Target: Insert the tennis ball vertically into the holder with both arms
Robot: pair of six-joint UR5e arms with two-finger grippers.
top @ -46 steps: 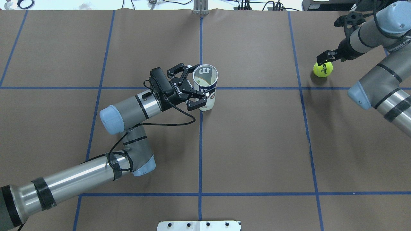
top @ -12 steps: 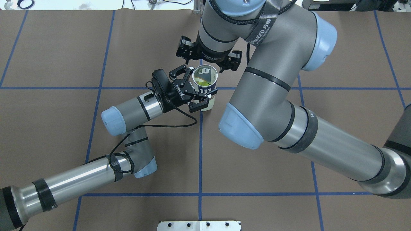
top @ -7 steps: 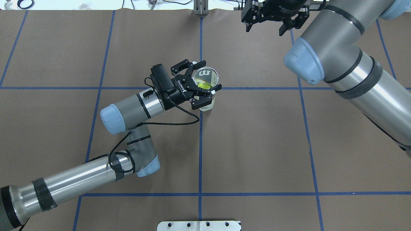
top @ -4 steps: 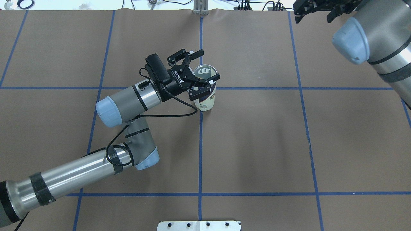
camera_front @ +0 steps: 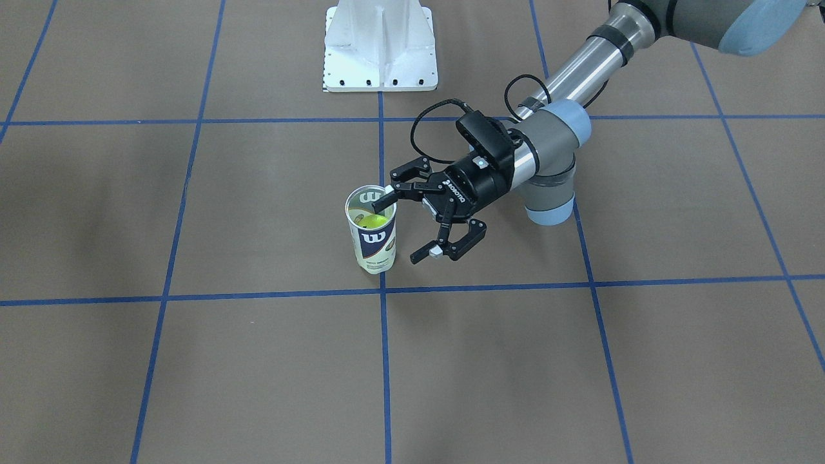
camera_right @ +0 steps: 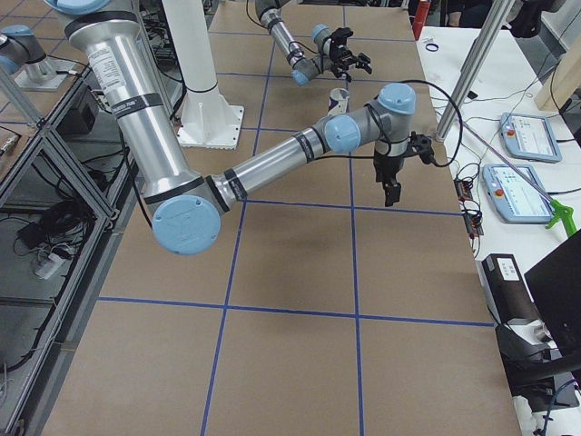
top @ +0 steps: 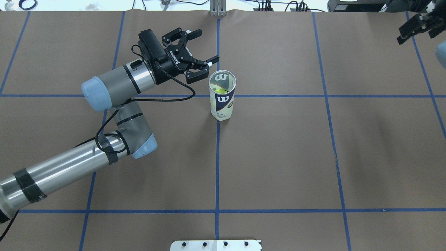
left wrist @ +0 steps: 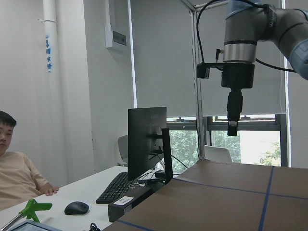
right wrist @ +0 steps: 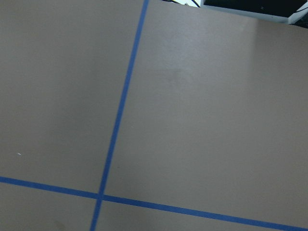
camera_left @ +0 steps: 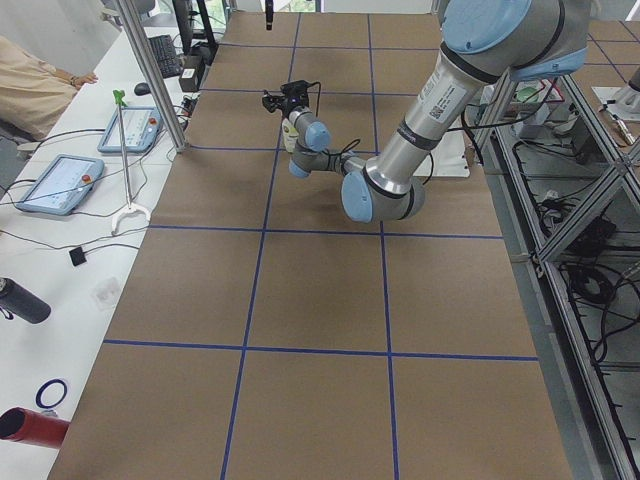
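Note:
The holder (top: 222, 99), a clear can with a navy "W" label, stands upright on the brown table near the middle blue line. A yellow-green tennis ball (top: 220, 91) lies inside it, visible through the open top and also in the front view (camera_front: 371, 222). My left gripper (top: 208, 46) is open and holds nothing. It hovers close to the can, on its left side. My right gripper (top: 416, 36) is open and empty at the far right edge of the table, well away from the holder (camera_front: 372, 238).
A white pedestal base (camera_front: 380, 45) stands at the robot's side of the table. Blue tape lines cross the brown paper. A seated person (left wrist: 14, 168), a monitor (left wrist: 147, 137) and a keyboard are on a desk beyond the table's end.
The right arm carried the ball from the table's right to the holder, dropped it in, and withdrew to the far right. The left gripper let go of the holder and pulled back.

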